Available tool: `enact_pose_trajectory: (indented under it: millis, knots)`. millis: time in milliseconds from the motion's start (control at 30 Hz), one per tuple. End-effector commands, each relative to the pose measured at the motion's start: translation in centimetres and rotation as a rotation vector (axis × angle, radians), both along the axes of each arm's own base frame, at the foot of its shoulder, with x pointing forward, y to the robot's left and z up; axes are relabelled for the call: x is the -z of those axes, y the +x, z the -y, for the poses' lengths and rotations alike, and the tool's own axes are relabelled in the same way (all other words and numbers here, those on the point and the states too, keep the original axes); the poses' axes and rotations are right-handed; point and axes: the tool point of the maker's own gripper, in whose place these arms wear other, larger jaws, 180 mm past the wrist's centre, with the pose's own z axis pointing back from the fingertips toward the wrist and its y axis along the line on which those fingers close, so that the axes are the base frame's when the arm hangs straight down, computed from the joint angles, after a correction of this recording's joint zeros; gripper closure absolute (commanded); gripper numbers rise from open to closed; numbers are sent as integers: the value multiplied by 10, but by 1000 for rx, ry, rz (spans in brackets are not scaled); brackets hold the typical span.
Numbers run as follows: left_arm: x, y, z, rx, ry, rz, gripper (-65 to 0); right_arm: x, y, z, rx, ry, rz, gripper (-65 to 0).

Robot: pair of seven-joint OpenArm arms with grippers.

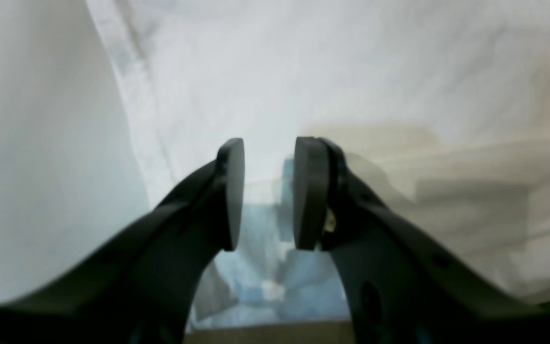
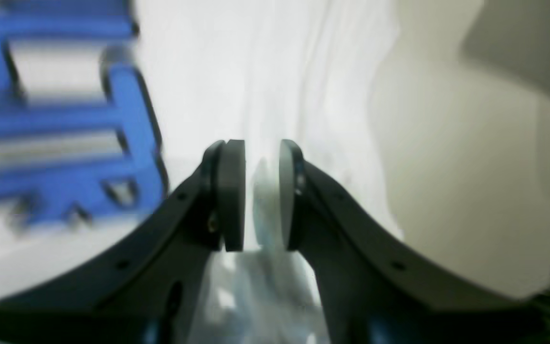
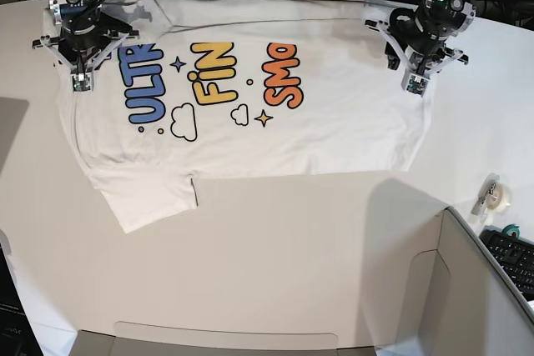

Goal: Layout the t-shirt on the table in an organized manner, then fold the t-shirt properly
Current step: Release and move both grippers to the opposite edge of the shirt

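Note:
The t-shirt [image 3: 250, 139] lies spread on the table [image 3: 292, 248] with its print up and one sleeve sticking out at the lower left. My right gripper [image 3: 81, 82] hovers at the shirt's left edge beside the blue letters. Its jaws [image 2: 261, 143] are slightly apart over white cloth [image 2: 256, 71], gripping nothing. My left gripper [image 3: 415, 82] hangs over the shirt's right edge. In the left wrist view, that left gripper [image 1: 270, 143] is open above the cloth [image 1: 303, 71] near its border with the bare table [image 1: 26, 143].
A grey box-like bin [image 3: 467, 289] stands at the front right, and a cardboard flap [image 3: 225, 339] lies along the front edge. A tape roll [image 3: 492, 193] and a keyboard [image 3: 513, 256] sit at the right. Cables run behind the table's far edge.

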Motion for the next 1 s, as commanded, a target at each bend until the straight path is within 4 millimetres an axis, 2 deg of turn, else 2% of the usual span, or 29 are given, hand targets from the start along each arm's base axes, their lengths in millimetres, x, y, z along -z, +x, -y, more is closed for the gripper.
enact_pose_trajectory:
  millis: [0, 267, 333, 433, 533, 633, 700, 800, 967]
  knots:
    - [-16, 15, -10, -15, 20, 65, -178, -16, 16, 1, -8, -12, 68, -130]
    - [-86, 92, -61, -167, 60, 276, -182, -75, 87, 6, -4, -30, 280, -130]
    - [-98, 114, -68, -176, 39, 280, -192, -92, 104, 12, 6, -38, 305, -130]
    - [-102, 138, -84, -175, 10, 250, -214, -104, 125, 14, 25, -21, 326, -130]
    - [-91, 160, -104, -242, -88, 204, -224, -103, 145, 17, 36, 4, 328, -130]
    - [-60, 171, -118, -302, -188, 109, -225, -95, 157, 20, 45, 26, 306, -130]
    - [-40, 172, -125, -345, -272, 53, -231, -94, 159, 20, 44, 29, 301, -130]
    - [-6, 168, -122, -398, -407, -5, -255, -95, 160, 16, 4, 19, 293, -130]
    - [15, 158, -123, -452, -522, -49, -277, -94, 161, 15, -6, 16, 289, -130]
